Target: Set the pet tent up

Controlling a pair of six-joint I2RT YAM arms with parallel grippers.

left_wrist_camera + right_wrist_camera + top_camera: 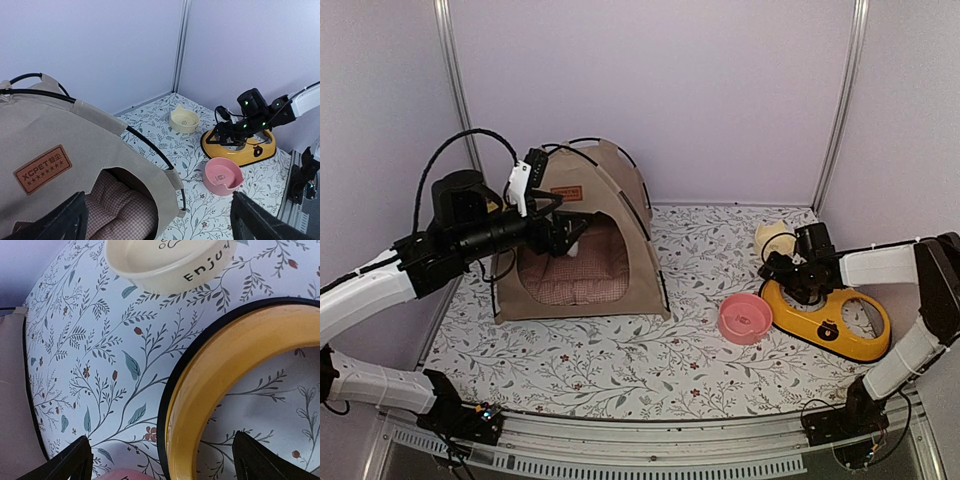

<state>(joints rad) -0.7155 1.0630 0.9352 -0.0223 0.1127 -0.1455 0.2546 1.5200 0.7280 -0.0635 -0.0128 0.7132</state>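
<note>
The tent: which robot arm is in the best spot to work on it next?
Left. The left fingers are open right at the pet tent doorway. The right fingers hang over the yellow bowl stand, away on the other side, so that arm would probably have farther to go.

The pet tent [610, 205] is beige-tan, with black poles [150, 146] and a brown label patch [566, 193]. Its cushion [582, 275] is pink checked. The tabletop [620, 370] is white with teal leaves and red flowers. There is a pink bowl [746, 318], a cream bowl [775, 238] with black lettering, and a yellow ring stand [820, 322] edged in black.
</note>
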